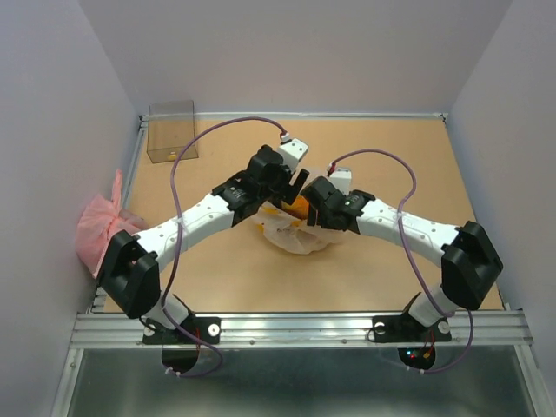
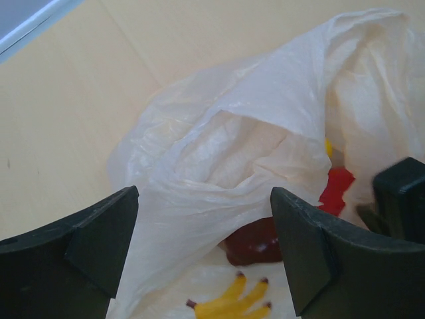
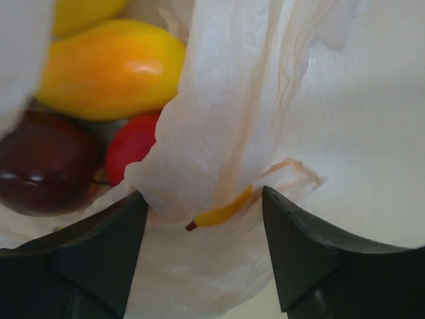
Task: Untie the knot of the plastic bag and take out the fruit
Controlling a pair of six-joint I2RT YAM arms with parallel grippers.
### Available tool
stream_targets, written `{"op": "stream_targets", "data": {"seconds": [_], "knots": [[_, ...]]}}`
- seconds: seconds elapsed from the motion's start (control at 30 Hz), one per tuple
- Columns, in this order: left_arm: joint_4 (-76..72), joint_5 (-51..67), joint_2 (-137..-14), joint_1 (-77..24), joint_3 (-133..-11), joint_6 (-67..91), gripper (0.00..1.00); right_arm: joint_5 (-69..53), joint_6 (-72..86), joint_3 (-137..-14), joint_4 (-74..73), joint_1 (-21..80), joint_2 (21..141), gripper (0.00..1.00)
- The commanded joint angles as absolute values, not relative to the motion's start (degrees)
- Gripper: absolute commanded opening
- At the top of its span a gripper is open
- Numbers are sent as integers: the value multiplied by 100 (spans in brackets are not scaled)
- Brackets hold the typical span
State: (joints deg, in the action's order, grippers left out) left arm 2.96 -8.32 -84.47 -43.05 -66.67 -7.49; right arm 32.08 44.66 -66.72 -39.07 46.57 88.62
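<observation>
One thin, crinkly, translucent peach-cream plastic bag (image 1: 294, 236) lies under both pincers. The left gripper (image 2: 204, 247) is spread, with bag film bulging between its fingers. The right gripper (image 3: 204, 249) is spread around one fold. Inside the bag are four pieces of fruit (image 3: 126, 80) (right wrist view): one orange-yellow oval (image 3: 99, 66), one yellow piece (image 3: 83, 13), one bright red ball (image 3: 133, 146), one dark red ball (image 3: 40, 166)
</observation>
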Motion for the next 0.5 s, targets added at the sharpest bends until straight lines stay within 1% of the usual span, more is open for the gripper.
{"op": "stream_targets", "data": {"seconds": [0.0, 0.03, 0.07, 0.17, 0.2, 0.23, 0.27, 0.33, 0.37, 0.4, 0.43, 0.47], "knots": [[-298, -1529, -8752, -4324, -6698, -520, 90, 3059, 4851, -5883, -3394, 4658, 8623, 66], [-360, -1616, -8815, -4324, -6680, -397, 88, 2893, 4860, -5715, -3297, 4658, 8552, 60], [-508, -1722, -8894, -4316, -6671, -117, 87, 2822, 4886, -5574, -3209, 4650, 8482, 46], [-650, -1907, -9210, -4245, -6697, 280, 79, 2637, 4957, -5074, -2954, 4650, 8201, 24], [-676, -2003, -9341, -4176, -6741, 534, 73, 2602, 4974, -4941, -2849, 4649, 8044, 11], [-703, -2004, -9395, -4123, -6759, 701, 69, 2575, 4992, -4722, -2804, 4649, 7964, 6], [-764, -1987, -9439, -4044, -6776, 860, 57, 2549, 5010, -4589, -2708, 4649, 7885, 1], [-835, -1829, -9571, -3790, -6803, 1291, 45, 2470, 5001, -4352, -2567, 4650, 7622, 1], [-922, -1619, -9606, -3692, -6811, 1422, 30, 2444, 5001, -4090, -2506, 4649, 7533, 1], [-966, -1530, -9685, -3604, -6820, 1737, 21, 2409, 5001, -3974, -2348, 4649, 7437, 1], [-1080, -1277, -9712, -3386, -6812, 1879, 5, 2347, 4992, -3712, -2181, 4649, 7288, 1], [-1133, -1135, -9755, -3271, -6812, 2081, 0, 2321, 4983, -3596, -2180, 4649, 7217, 1]]}}
